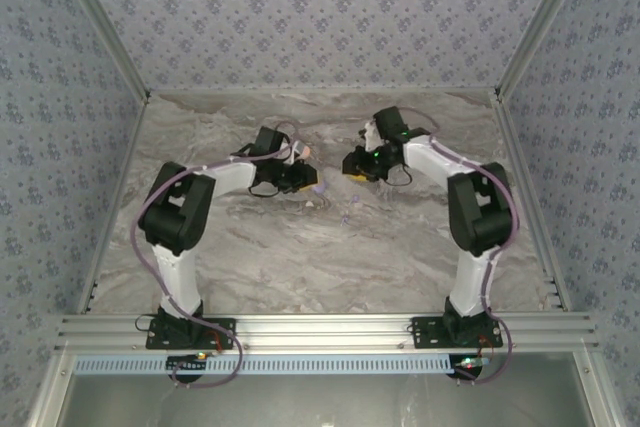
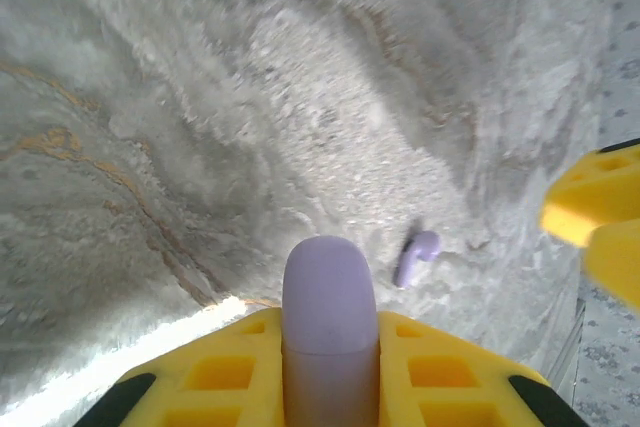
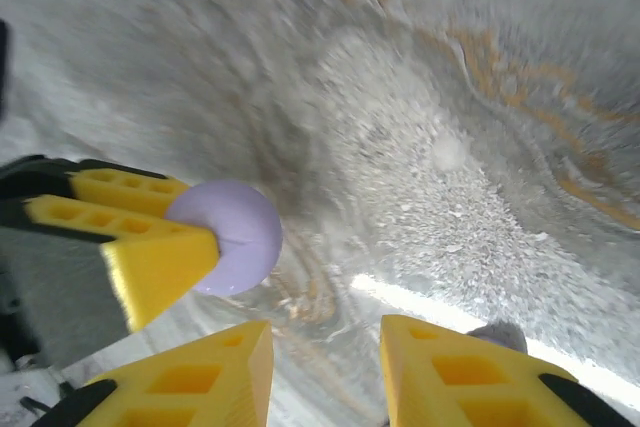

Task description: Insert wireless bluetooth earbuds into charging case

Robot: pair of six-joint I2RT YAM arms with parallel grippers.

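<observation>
Plastic, smooth and rounded, is judged light, stiff and slippery: the lilac case (image 2: 329, 282) is clamped across its sides in the left gripper (image 2: 330, 332). A tiny lilac earbud (image 2: 416, 257) is seen lying on the marbled table (image 2: 200, 97) just beyond it, best pinched along its stem. The right gripper (image 3: 327, 335) is held parted and empty

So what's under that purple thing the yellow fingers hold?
The marble table, with one lilac earbud lying just beyond. The spot right beneath the lilac case is covered by it and the left gripper.
</observation>
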